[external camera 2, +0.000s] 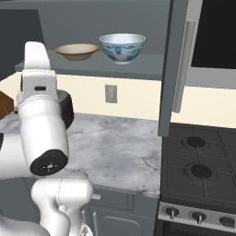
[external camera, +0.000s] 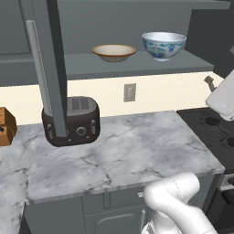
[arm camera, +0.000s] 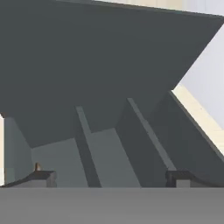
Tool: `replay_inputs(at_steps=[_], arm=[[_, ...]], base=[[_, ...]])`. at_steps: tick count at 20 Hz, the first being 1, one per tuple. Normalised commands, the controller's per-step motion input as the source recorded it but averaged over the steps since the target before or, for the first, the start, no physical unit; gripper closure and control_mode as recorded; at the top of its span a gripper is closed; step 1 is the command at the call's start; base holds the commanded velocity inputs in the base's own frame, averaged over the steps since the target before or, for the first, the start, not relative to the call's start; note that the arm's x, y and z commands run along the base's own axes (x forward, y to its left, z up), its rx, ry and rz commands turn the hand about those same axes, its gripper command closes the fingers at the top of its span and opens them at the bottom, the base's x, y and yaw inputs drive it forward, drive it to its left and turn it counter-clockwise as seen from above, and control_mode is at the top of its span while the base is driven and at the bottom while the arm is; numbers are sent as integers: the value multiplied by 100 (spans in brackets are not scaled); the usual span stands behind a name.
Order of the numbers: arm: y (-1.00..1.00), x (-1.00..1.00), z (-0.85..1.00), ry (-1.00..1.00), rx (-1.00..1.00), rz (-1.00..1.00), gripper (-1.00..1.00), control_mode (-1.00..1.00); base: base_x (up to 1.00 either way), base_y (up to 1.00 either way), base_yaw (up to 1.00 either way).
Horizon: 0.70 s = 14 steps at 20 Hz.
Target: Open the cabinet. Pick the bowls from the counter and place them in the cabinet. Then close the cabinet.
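Both bowls sit on the open cabinet's (external camera: 137,64) grey shelf in the upper middle of the left base view: the cream bowl (external camera: 114,52) left, the blue-patterned bowl (external camera: 163,45) just beside it. The marble counter (external camera: 123,151) below carries a toaster (external camera: 73,121). The hand (arm camera: 111,177) is open, empty, facing dark cabinet panels.

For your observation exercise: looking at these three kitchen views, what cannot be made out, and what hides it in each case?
- Toaster: left part hidden behind the open cabinet door, left base view.
- Brown object: cut off by the left edge, left base view.
- Fingers: just the tips visible, hand view; nothing between them.
- Stove: cut off by the right edge, right base view.
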Motion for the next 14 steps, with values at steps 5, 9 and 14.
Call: replay_inputs(at_steps=[5, 9, 14], arm=[[0, -61, 14, 2, -15, 14, -100, -100], [-17, -50, 0, -1, -6, 7, -100, -100], [-43, -37, -14, -14, 0, 0, -100, -100]], base=[[0, 0, 0], [0, 0, 0], [0, 0, 0]])
